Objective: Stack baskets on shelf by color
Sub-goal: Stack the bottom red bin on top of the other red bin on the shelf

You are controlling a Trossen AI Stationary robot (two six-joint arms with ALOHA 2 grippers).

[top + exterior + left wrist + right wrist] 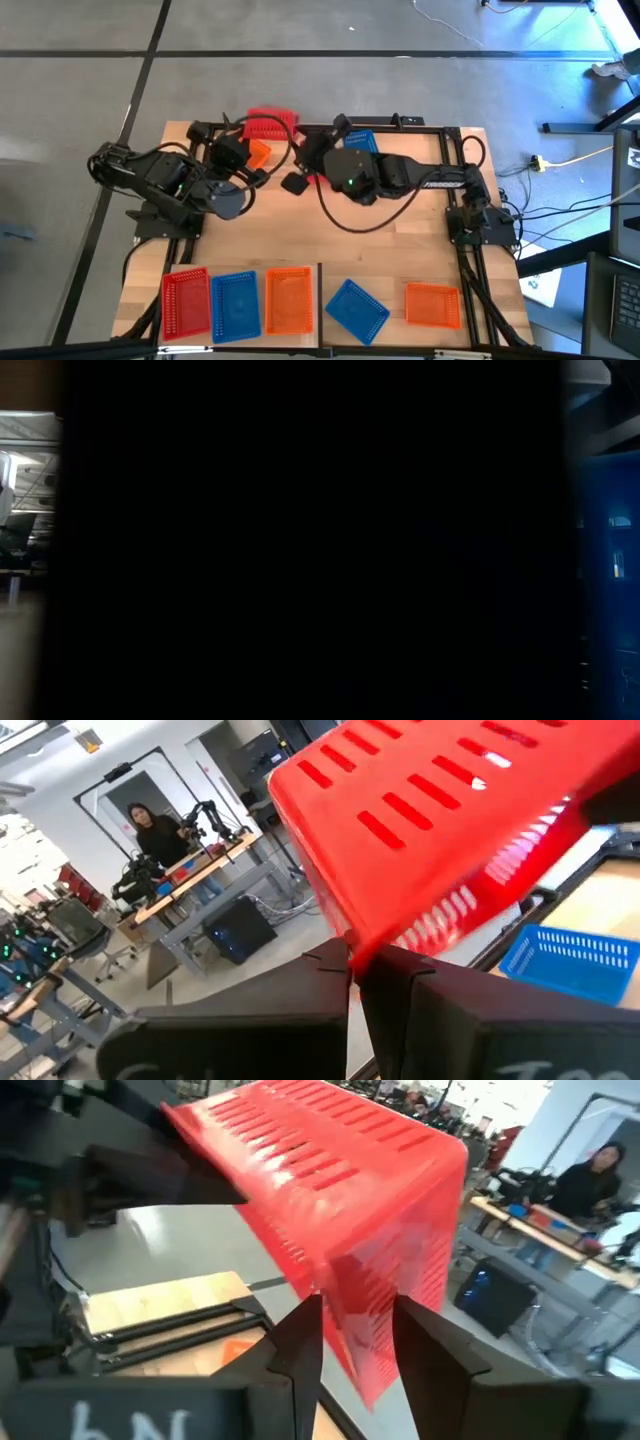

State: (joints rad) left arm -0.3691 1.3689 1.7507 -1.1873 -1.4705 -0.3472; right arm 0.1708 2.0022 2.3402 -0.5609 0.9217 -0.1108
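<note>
While the left end effector (352, 960) pinches the red basket (440, 820) aloft, the right end effector (357, 1318) spreads (rim between fingers); withdraw it straight back.

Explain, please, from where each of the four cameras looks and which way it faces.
High view: above the table, facing straight down; both arms, five baskets along the near edge.
Low view: at table height, almost wholly black; nothing of the robot is visible.
Left wrist view: on the left arm, facing the room; left gripper shut on the red basket.
Right wrist view: on the right arm; right gripper, fingers apart around the red basket's edge.
Shared: both wrist views show this red basket and a person behind.
</note>
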